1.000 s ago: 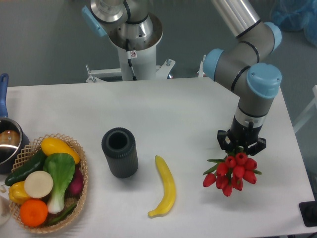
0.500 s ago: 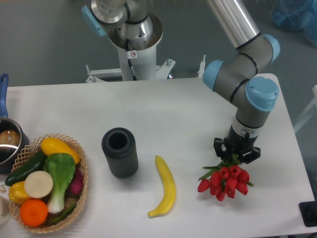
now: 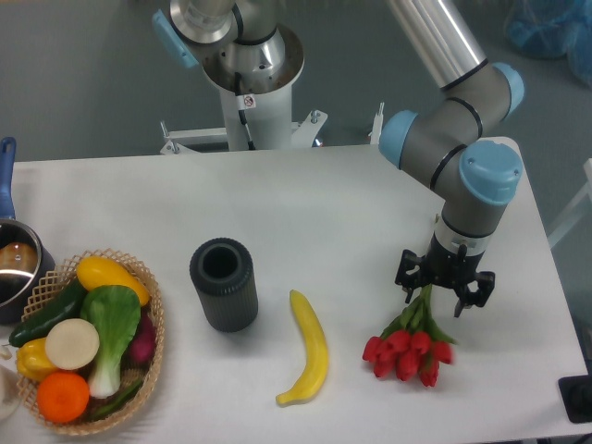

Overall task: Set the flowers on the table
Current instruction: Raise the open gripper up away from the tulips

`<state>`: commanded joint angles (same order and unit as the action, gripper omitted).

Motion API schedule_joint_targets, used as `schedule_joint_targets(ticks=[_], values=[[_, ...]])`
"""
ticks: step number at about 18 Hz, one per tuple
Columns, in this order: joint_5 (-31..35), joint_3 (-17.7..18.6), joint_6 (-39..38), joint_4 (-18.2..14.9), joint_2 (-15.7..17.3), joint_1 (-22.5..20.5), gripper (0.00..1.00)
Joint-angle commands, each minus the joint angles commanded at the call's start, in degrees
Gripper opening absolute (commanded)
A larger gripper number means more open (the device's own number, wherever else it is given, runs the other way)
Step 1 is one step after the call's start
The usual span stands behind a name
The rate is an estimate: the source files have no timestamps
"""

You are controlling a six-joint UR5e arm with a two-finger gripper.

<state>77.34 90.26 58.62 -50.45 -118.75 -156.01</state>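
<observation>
The flowers (image 3: 405, 348), a bunch of red tulip buds on green stems, lie on the white table (image 3: 333, 203) at the right front, buds toward the front edge. My gripper (image 3: 444, 283) hangs right over the stem ends with its fingers spread wide on either side of them. The stems run up between the fingers, and the fingers do not press on them. The bunch rests on the tabletop.
A yellow banana (image 3: 309, 349) lies left of the flowers. A dark ribbed cylindrical vase (image 3: 223, 284) stands upright mid-table. A wicker basket (image 3: 135, 400) of vegetables and fruit sits at the front left, with a pot (image 3: 15, 268) behind it. The robot base (image 3: 248, 74) is at the back.
The flowers came down from hanging in the gripper onto the table. The fingers have spread apart and let go of the stems.
</observation>
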Motion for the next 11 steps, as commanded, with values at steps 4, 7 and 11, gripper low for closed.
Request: schedule_joint_targets(ticks=[4, 7, 11], values=[[-0.26, 2.54, -0.27, 0.09, 6.67, -3.94, 1.00], [-4.64, 2.73, 0.00, 0.96, 9.31, -5.88, 1.00], [-5.63, 3.34, 0.35, 0.79, 13.89, -10.54, 1.00]])
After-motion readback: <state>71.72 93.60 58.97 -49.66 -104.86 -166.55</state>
